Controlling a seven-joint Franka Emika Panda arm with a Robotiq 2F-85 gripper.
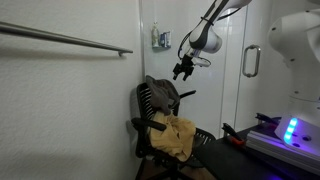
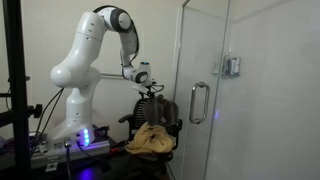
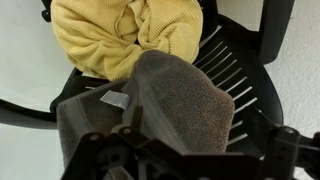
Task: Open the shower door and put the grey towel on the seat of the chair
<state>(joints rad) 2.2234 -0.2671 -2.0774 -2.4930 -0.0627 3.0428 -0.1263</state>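
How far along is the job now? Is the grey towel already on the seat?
Not yet. Done: I cannot tell whether the shower door is open. In hand: the gripper hovers empty above the back of the chair, where the grey towel lies draped. Left: grasp the towel and lay it on the seat, where a yellow cloth already lies.

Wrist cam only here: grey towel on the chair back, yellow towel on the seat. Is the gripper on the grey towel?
Observer: No. In both exterior views the gripper hangs open above the chair back, clear of the grey towel.
Operator: Shower door?
Observer: The glass shower door looks shut. Its handle is off to one side of the chair, apart from the gripper.
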